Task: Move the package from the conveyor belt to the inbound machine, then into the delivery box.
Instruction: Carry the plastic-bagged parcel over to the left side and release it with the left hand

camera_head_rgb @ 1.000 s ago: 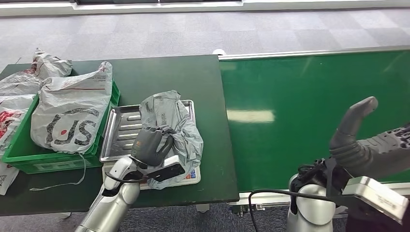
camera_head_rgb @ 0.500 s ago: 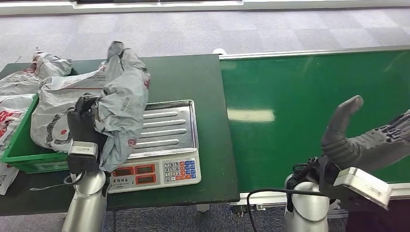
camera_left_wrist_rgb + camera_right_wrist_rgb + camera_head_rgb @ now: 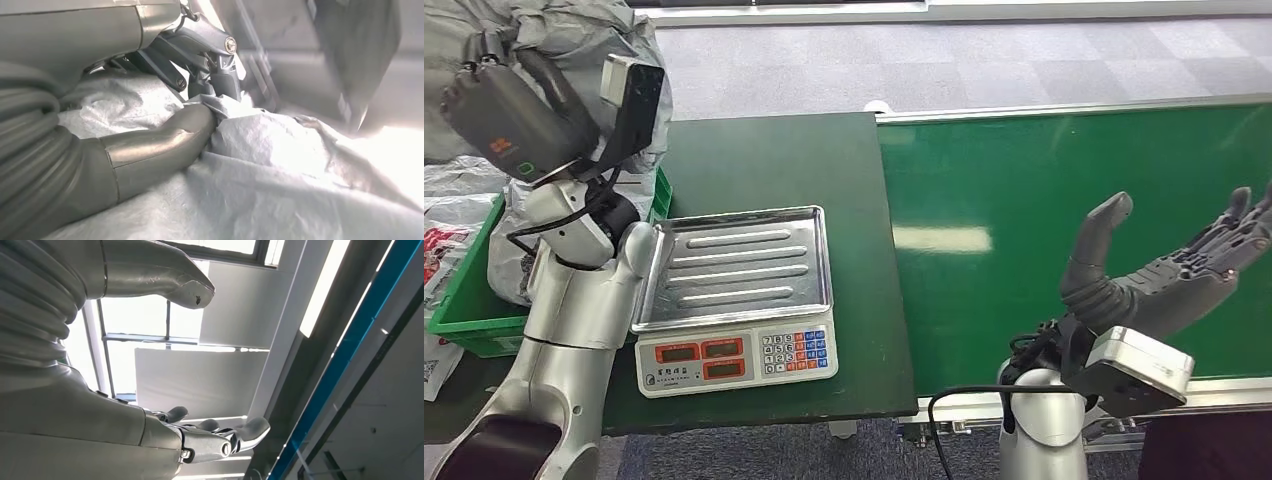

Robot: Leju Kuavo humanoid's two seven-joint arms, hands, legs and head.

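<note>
The scale's tray [image 3: 744,262] on the counter [image 3: 774,150] sits bare, so the weighing looks done. The left hand [image 3: 200,105] clutches the grey package [image 3: 574,40], upper left, above the green box [image 3: 464,330]; dropping it remains. The right hand [image 3: 1164,265] hangs spread over the belt [image 3: 1044,180].

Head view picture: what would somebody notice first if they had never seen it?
Probably the left arm lifted high at the far left, its left hand gripping a crinkly grey package above the green delivery box. Next, the empty steel tray of the weighing scale in the middle of the dark table. On the right, the open right hand hovers palm-up over the bare green conveyor belt, fingers spread.
</note>
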